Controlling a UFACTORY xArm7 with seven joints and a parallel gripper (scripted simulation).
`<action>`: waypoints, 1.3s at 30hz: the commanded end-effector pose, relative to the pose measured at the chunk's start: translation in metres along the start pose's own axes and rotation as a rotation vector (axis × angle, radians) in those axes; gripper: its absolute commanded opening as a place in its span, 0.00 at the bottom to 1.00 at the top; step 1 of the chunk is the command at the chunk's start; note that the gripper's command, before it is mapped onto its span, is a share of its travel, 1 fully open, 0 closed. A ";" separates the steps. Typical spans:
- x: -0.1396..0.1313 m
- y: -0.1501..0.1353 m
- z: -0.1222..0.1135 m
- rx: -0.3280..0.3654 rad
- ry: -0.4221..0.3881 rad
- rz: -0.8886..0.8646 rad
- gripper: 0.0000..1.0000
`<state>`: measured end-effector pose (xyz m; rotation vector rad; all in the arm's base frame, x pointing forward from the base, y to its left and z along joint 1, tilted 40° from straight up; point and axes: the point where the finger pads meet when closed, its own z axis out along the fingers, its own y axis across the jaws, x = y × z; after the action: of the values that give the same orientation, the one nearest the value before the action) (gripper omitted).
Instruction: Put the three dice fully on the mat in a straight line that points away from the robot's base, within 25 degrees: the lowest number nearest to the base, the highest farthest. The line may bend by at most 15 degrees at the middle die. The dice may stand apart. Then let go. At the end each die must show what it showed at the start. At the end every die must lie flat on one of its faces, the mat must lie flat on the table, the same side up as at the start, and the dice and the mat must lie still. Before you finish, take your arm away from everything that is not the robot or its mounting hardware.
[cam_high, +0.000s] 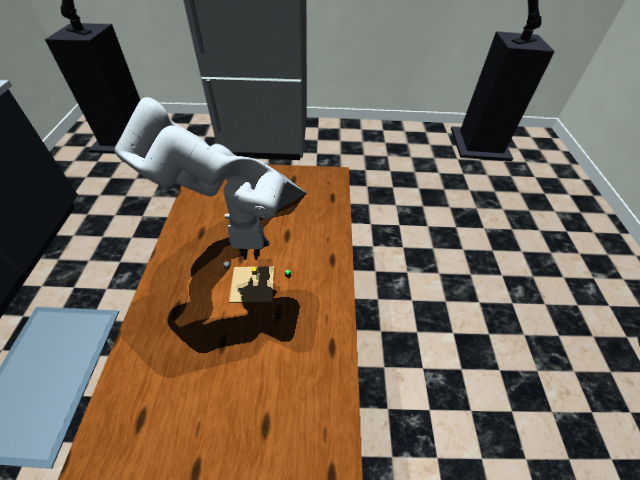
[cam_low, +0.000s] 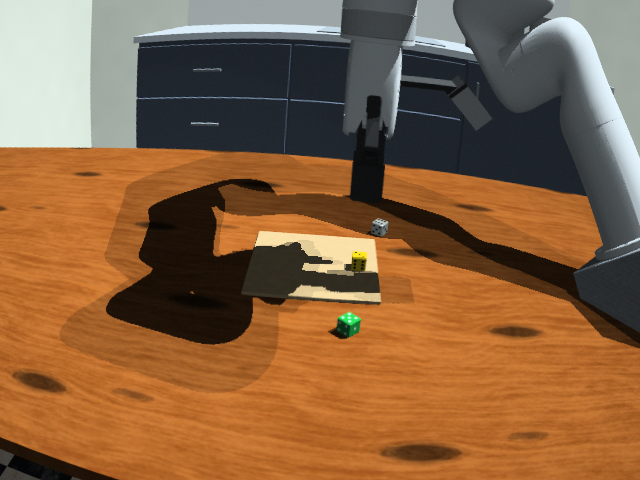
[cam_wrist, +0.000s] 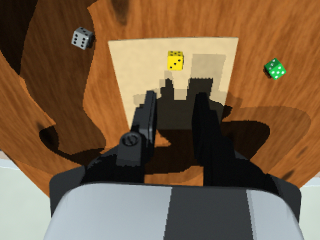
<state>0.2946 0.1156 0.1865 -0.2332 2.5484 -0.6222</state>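
1. Dice sit in 3 separate spots: only the yellow die (cam_low: 359, 260) is on the mat (cam_low: 289, 258), while the grey die (cam_low: 379, 226) and the green die (cam_low: 348, 324) rest on the bare wooden desk (cam_low: 310, 403).
2. The yellow die lies flat near the mat edge that faces the arm's base; in the wrist view it shows 3 dark pips on top, and in the exterior view its side face carries more dark pips.
3. The grey die lies just off one corner of the mat, on the base side, inside the arm's dark shadow.
4. The green die lies off the opposite side of the mat, a little apart from its edge, in open light, with white pips on top.
5. The mat is a pale tan square lying flat on the desk, with much of it covered by the arm's shadow.
6. The end effector (cam_low: 367, 193) hangs above the desk beyond the grey die, between the mat and the arm's base, pointing straight down.
7. Its black fingers are partly spread with nothing between them, and they touch no die.
8. Behind the desk stand dark blue cabinets (cam_low: 211, 98).
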 end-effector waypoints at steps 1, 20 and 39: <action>-0.001 0.000 -0.006 -0.001 -0.002 0.000 0.31; -0.001 0.000 -0.006 -0.001 -0.002 0.000 1.00; -0.009 0.068 0.004 -0.002 -0.002 0.419 1.00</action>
<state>0.2982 0.1597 0.1654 0.1438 2.5345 -0.4917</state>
